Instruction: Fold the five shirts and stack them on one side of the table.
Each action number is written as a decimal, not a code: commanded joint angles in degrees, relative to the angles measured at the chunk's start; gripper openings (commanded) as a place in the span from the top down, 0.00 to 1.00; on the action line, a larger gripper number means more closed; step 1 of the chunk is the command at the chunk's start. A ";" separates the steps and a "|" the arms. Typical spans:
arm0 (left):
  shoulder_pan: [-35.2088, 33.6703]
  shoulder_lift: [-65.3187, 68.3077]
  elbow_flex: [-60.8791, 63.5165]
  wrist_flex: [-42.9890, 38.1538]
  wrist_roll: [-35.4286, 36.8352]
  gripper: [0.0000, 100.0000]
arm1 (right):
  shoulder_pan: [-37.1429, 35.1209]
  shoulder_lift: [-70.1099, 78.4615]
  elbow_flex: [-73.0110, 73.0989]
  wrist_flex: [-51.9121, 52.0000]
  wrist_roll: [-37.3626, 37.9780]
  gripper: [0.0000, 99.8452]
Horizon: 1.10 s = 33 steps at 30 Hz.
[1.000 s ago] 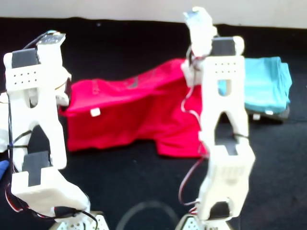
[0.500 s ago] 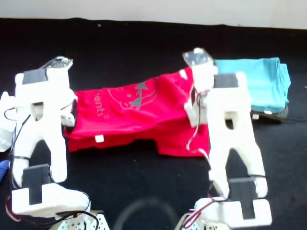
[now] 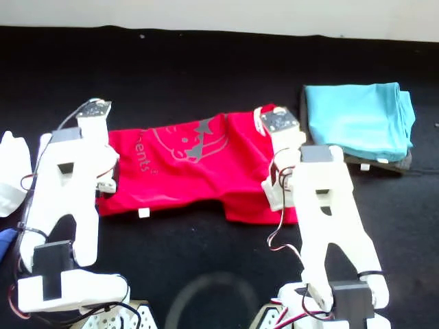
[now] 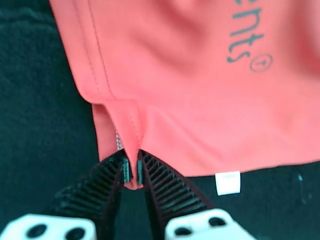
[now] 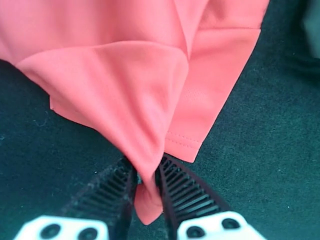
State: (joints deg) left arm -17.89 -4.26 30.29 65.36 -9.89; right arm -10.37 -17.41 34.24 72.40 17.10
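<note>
Left gripper [image 4: 133, 172], right gripper [image 5: 146, 180], each pinching red shirt [image 3: 199, 164] edges

You have two arms at one bench [image 3: 206, 68]: a left arm [image 3: 65, 192] and a right arm [image 3: 322, 199]. That gives you two pincers, the left pincer [image 4: 133, 172] and the right pincer [image 5: 146, 175]. You can count two shirts for sure: one red shirt [image 3: 185, 171] mid-bench and one teal shirt [image 3: 357, 127] at the far right. One dark layer [image 3: 405, 163] lies under the teal shirt; you can't tell how many garments it holds. One white cloth [image 3: 12, 175] lies at the left edge.
</note>
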 commanded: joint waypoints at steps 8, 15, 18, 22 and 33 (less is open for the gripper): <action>-0.40 -3.12 0.31 -2.11 -0.35 0.90 | -0.40 -0.66 -0.48 2.51 0.70 0.87; -5.05 -3.12 -10.59 4.40 -0.35 0.87 | -0.13 -0.75 -6.20 6.90 0.62 0.82; -5.41 -3.12 -18.77 9.41 -0.35 0.87 | -0.13 -0.66 -15.60 11.74 0.35 0.82; -4.09 -2.42 -26.24 10.29 0.00 1.00 | -0.48 0.13 -27.21 8.75 0.35 0.97; 4.97 14.90 -27.47 -3.69 0.09 0.99 | -2.33 21.14 -28.79 -17.71 0.35 0.99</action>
State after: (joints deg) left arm -13.49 6.90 5.32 65.54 -9.89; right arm -12.31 -0.44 8.22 60.44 17.27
